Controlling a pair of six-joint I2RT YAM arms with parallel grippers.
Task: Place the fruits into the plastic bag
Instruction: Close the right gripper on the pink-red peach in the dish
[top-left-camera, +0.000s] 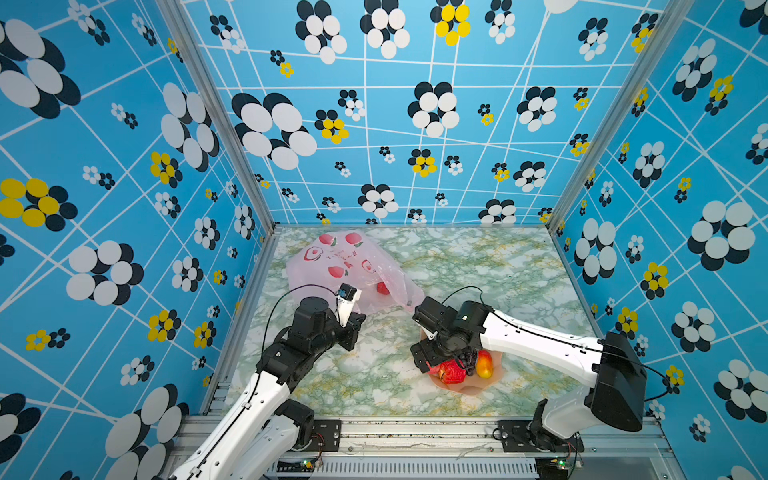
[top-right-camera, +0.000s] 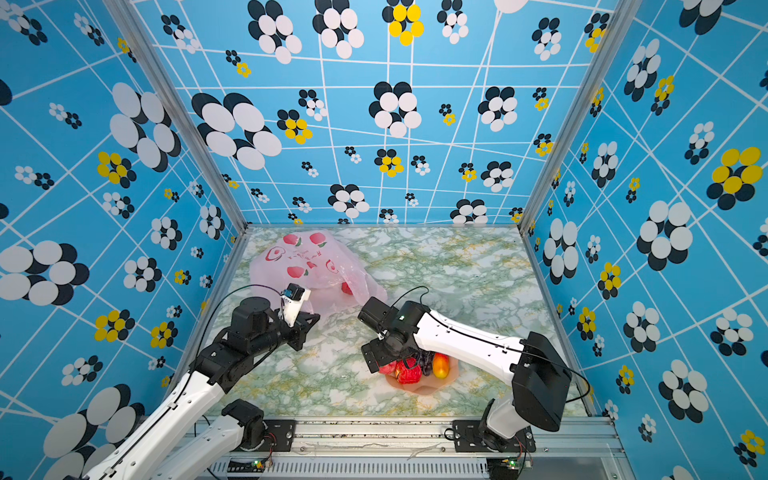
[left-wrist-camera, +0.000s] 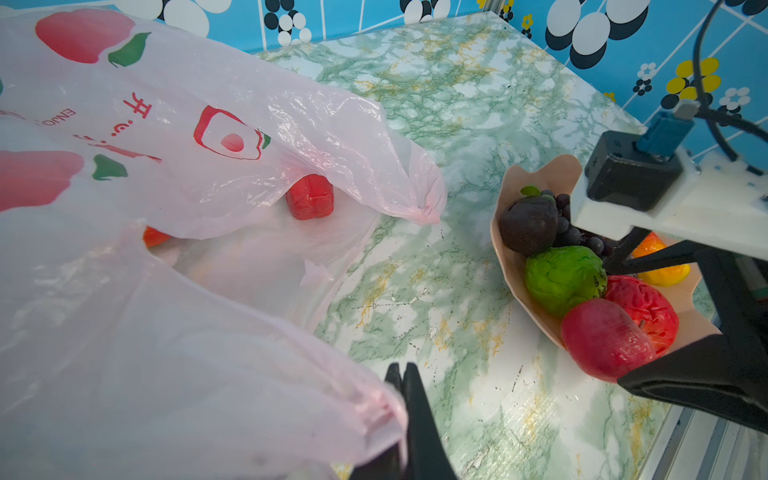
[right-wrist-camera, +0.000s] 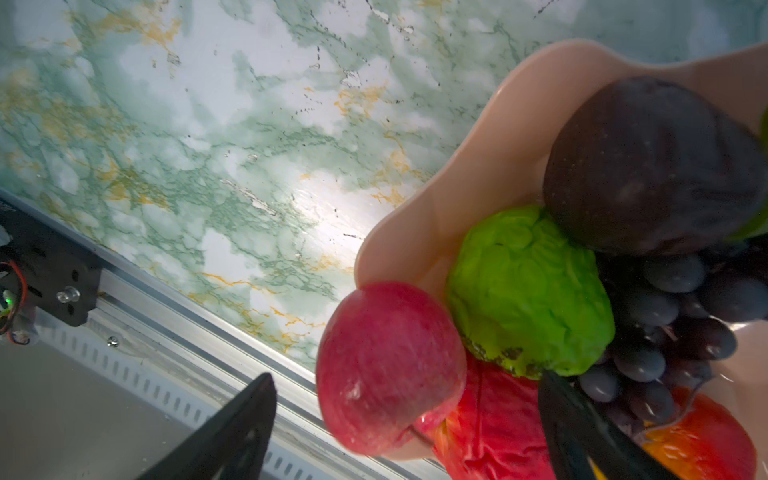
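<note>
The plastic bag (top-left-camera: 340, 266) (top-right-camera: 316, 266) (left-wrist-camera: 166, 166) lies at the back left, its mouth facing the bowl. My left gripper (left-wrist-camera: 401, 374) (top-left-camera: 361, 319) is shut on the bag's near edge and holds it up. A red strawberry (left-wrist-camera: 309, 197) (top-left-camera: 382, 288) and an orange piece (left-wrist-camera: 156, 237) lie inside. My right gripper (right-wrist-camera: 405, 376) (top-left-camera: 444, 363) hangs open over the peach bowl (right-wrist-camera: 478, 166) (top-left-camera: 465, 388), its fingers either side of the pink-red apple (right-wrist-camera: 386, 365) (left-wrist-camera: 602, 336) without touching it. Beside the apple lie a green fruit (right-wrist-camera: 528, 291), a dark brown piece (right-wrist-camera: 648, 166), grapes (right-wrist-camera: 665, 324), a strawberry (right-wrist-camera: 494, 424) and a mango (right-wrist-camera: 698, 449).
Bare marble tabletop (top-left-camera: 478, 266) stretches between bag and bowl and on to the back right. An aluminium rail (top-left-camera: 415, 432) runs along the front edge, just below the bowl. Patterned blue walls (top-left-camera: 124, 208) close in three sides.
</note>
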